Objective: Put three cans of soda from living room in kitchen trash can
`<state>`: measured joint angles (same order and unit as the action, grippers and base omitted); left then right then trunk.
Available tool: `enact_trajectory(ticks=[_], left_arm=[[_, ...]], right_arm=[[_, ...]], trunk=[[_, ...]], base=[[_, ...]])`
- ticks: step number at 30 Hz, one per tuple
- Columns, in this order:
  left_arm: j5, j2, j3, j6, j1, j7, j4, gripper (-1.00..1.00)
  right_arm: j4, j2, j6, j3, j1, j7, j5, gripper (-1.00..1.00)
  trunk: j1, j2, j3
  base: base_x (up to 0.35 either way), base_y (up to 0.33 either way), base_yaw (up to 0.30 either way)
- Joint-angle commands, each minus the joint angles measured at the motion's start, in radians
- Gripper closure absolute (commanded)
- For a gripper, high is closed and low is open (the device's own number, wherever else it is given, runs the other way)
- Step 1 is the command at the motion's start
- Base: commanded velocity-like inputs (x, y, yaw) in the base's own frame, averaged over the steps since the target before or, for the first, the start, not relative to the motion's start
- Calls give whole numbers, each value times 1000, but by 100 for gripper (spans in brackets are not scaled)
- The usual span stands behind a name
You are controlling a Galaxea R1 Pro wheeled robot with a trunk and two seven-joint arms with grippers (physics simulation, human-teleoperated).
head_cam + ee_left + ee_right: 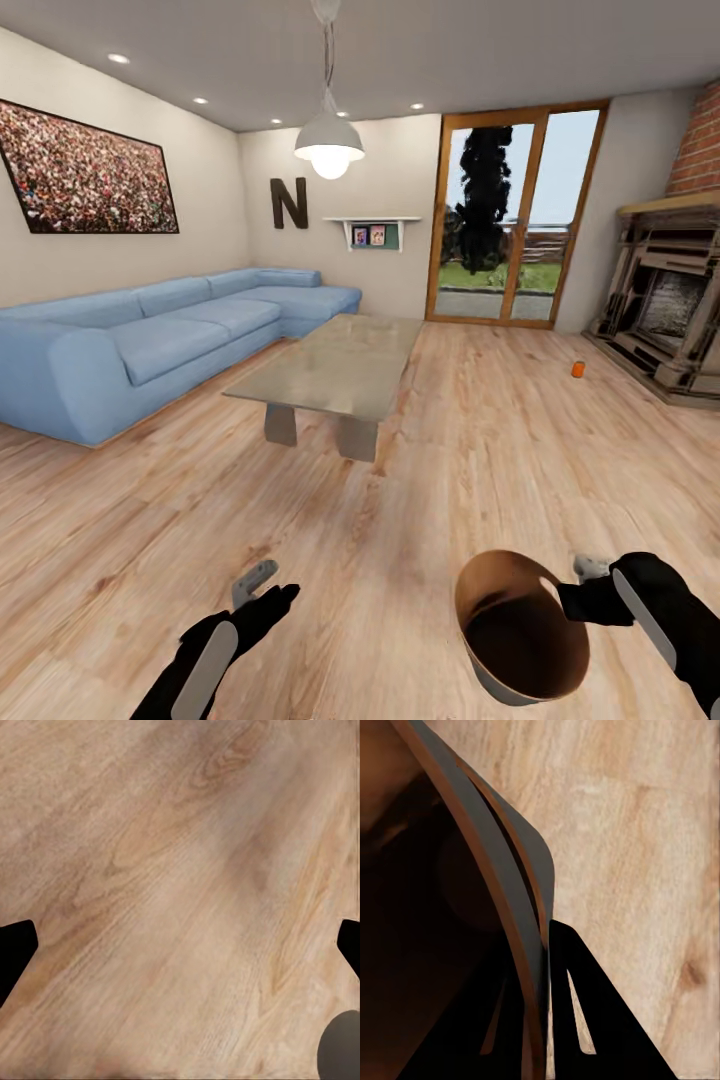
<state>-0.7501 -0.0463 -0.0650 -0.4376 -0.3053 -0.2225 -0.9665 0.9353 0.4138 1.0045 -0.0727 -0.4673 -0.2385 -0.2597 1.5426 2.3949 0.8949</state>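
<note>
One bright orange soda can (578, 369) stands upright on the wood floor far ahead to the right, close to the brick fireplace (665, 310). The other cans are out of view. My right gripper (578, 592) is shut on the rim of the trash can (520, 630), which hangs tilted low in front of me with its copper-brown inside facing up. In the right wrist view the fingers (574, 1012) clamp the bin's thin wall (514, 907). My left gripper (266, 590) is open and holds nothing above bare floor; its fingertips (15, 952) stand wide apart.
A glass-topped coffee table (335, 370) stands ahead in mid-room, with a long blue sofa (150, 340) along the left wall. Glass patio doors (515, 215) close the far wall. Open plank floor (480, 450) runs between the table and the fireplace.
</note>
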Motion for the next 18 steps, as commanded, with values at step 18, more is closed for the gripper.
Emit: enact_trajectory(ticks=[18], left_arm=[[0,0,0,-1,0,0,1,-100]], right_arm=[[59,32,43,1,25,-4,-25,100]], trunk=[[0,0,0]], base=[[-106,-290,-294]])
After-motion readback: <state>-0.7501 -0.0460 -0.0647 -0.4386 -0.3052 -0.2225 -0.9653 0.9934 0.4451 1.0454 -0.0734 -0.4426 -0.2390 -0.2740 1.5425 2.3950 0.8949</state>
